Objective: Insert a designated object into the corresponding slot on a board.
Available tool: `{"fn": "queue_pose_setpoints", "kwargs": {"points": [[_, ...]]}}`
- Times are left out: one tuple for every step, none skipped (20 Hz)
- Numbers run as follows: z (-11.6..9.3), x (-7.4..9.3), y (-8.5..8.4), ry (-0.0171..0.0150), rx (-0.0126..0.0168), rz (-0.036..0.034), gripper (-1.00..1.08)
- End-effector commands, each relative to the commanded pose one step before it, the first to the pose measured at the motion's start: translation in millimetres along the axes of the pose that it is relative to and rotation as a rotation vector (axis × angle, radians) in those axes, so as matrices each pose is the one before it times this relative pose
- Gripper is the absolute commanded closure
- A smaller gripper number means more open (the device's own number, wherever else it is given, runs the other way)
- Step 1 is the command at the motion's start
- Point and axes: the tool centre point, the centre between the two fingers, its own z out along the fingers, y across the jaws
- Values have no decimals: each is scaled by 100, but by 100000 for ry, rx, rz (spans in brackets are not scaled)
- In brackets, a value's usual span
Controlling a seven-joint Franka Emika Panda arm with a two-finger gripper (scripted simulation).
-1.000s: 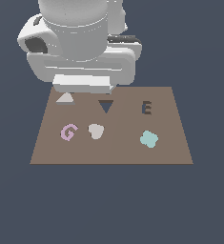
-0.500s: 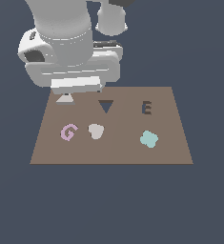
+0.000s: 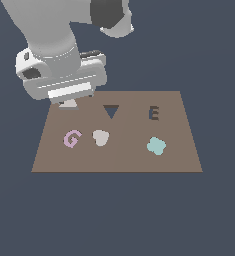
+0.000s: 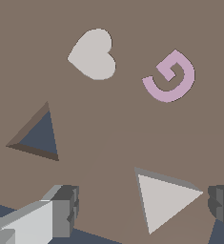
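The slot [image 4: 37,139] is empty — nothing inserted yet. The triangle [image 4: 163,199] lies flat at the board's [image 3: 179,160] far-left corner, between the wide-spread fingers [image 4: 66,209], ungrasped.

Brown board [image 3: 179,150] lies on dark floor [image 3: 114,215].

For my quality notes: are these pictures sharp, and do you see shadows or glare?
Exterior view: sharp, flat light, no glare; the gripper hides only the far tip of the triangle piece. Wrist view: sharp, with a faint shadow on the board.
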Motion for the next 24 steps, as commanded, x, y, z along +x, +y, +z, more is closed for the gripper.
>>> {"fn": "queue_pose_setpoints", "kwargs": {"points": [[947,-773,841,121,261,-4543,-92],[337,-271,305,16,99,-1538,-92],[319,-255,291,14,93,-1452,-92],[301,-238,275,13,88,-1370,-92],[283,-222,260,11,83,-1287,-92],[265,-207,245,10,77,-1201,-92],[247,-191,228,8,71,-1118,-92],[228,-175,212,7,66,-1031,-92],[209,-159,196,5,60,-945,-92],[190,-143,179,4,54,-858,-92],[170,-127,164,2,47,-767,-92],[151,-110,146,0,41,-682,-92],[131,-94,129,-1,35,-593,-92],[111,-79,112,-2,29,-502,-92],[91,-63,92,-3,24,-414,-92],[71,-48,73,-3,18,-323,-92],[51,-35,53,-3,13,-229,-92],[30,-20,32,-2,7,-138,-92],[9,-26,28,0,0,0,-92],[-39,18,-61,-43,12,328,-92],[34,-2,4,0,0,0,-92],[102,-6,11,0,0,0,-92],[167,19,-8,1,-5,-69,-92],[238,-14,25,0,0,0,-92]]}}
